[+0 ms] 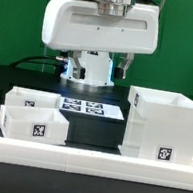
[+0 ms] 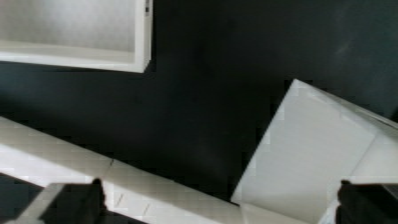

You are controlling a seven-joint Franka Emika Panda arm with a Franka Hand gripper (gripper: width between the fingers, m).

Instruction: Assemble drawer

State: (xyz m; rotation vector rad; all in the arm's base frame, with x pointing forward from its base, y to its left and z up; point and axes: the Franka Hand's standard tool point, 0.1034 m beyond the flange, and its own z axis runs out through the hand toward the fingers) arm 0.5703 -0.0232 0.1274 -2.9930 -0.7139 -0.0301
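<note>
The tall boxy white housing (image 1: 162,126) stands on the black table at the exterior view's right. It also shows in the wrist view (image 2: 324,150). Two shallow white trays sit at the exterior view's left, one in front (image 1: 34,126) and one behind it (image 1: 33,99). A corner of one tray (image 2: 71,35) shows in the wrist view. My gripper (image 2: 214,206) is open and empty, high above the table. Its dark fingertips (image 2: 63,206) stand far apart, with nothing held between them. In the exterior view the top of the arm is cut off at the top edge.
The marker board (image 1: 93,108) lies flat on the table between the trays and the housing. A low white rail (image 1: 84,163) borders the table's front; it also shows in the wrist view (image 2: 71,150). The arm's white body (image 1: 100,29) hangs over the back.
</note>
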